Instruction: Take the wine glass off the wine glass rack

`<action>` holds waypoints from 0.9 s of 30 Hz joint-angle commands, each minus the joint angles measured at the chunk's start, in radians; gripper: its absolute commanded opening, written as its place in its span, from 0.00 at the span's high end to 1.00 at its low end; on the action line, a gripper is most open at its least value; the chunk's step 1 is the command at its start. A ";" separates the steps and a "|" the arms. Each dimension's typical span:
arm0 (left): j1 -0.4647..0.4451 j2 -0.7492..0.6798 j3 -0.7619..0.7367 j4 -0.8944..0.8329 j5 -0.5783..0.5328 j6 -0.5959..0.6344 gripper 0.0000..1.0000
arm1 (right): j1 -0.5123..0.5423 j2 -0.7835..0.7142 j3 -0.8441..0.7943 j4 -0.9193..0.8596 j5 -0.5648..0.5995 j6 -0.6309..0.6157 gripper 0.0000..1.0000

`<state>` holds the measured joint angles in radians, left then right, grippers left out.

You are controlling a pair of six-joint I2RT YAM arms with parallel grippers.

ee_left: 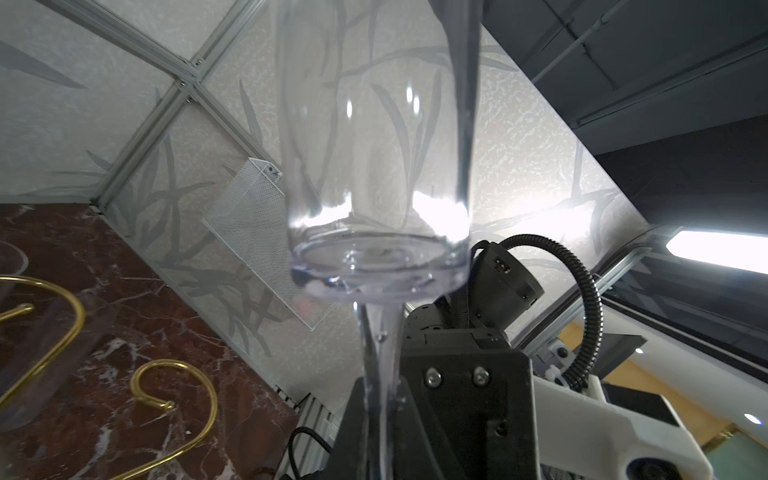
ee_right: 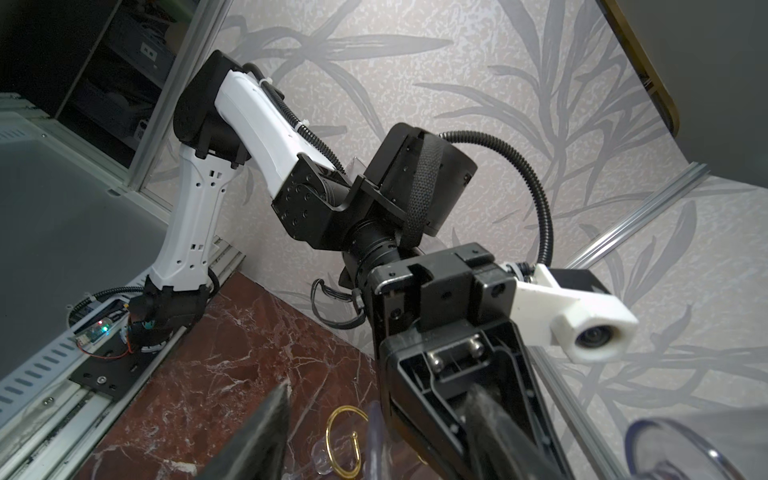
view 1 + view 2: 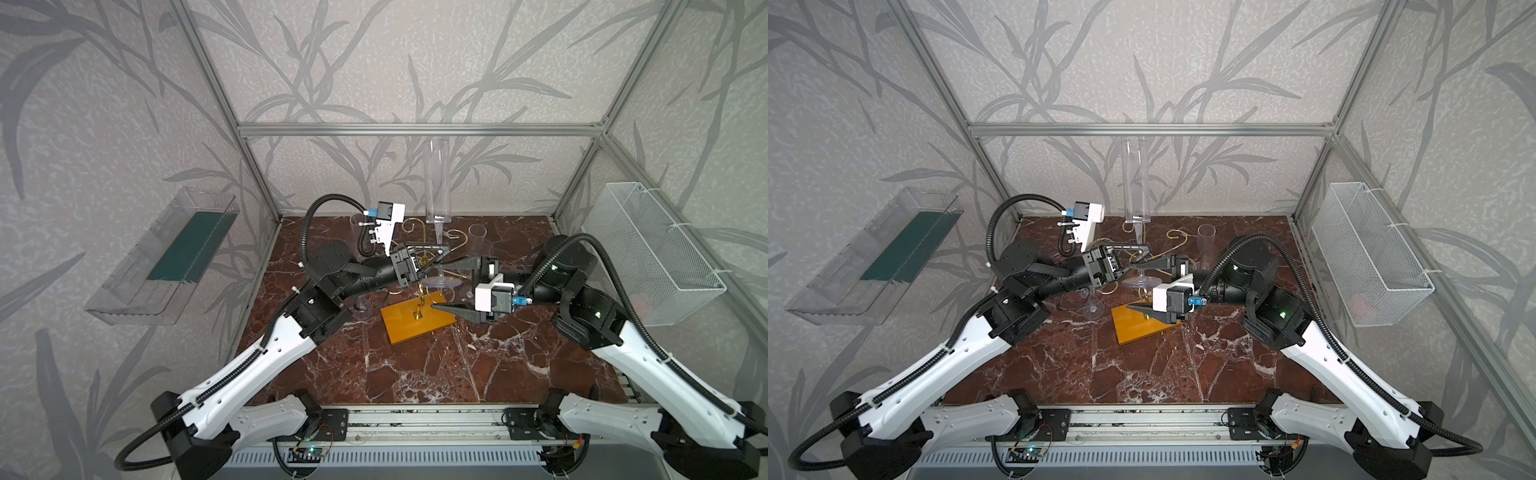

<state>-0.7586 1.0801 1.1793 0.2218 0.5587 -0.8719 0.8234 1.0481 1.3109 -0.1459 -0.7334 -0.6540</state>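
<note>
Found left gripper (image 3: 438, 264) reaching in from 9 o'clock, jaws pinched shut on the stem of the wine glass (image 3: 437, 178). Confirmed in left wrist view: same glass (image 1: 374, 166) seen close up, stem running down into the grip, bowl above it.

Noted glass upright, bowl up, round foot below the grip. Held in the air over the wine glass rack (image 3: 405, 326), slightly toward 12 o'clock of the orange-yellow base. Could not settle contact between foot and nearest gold wire arm (clear glass over thin wire, hard to read in both top views).

Found right gripper (image 3: 439, 286) entering from 3 o'clock, jaws spread wide and gripping nothing. Placed foot of glass in the gap between those jaws; touching or apart not resolved.

Recorded rack standing near centre of dark red marble table (image 3: 374, 374), base turned askew to table edges. Logged second clear glass (image 3: 477, 236) at 1 o'clock of rack post, mesh basket (image 3: 648, 257) on wall at 3 o'clock, clear tray (image 3: 124, 299) on wall at 9 o'clock.
</note>
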 commanded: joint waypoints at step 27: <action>-0.004 -0.177 0.098 -0.387 -0.417 1.174 1.00 | -0.017 0.095 0.277 0.171 0.203 0.757 0.27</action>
<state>-0.7586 0.9070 1.2488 -0.1734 0.1501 0.2047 0.8104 1.1339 1.5494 -0.0414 -0.5179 0.0467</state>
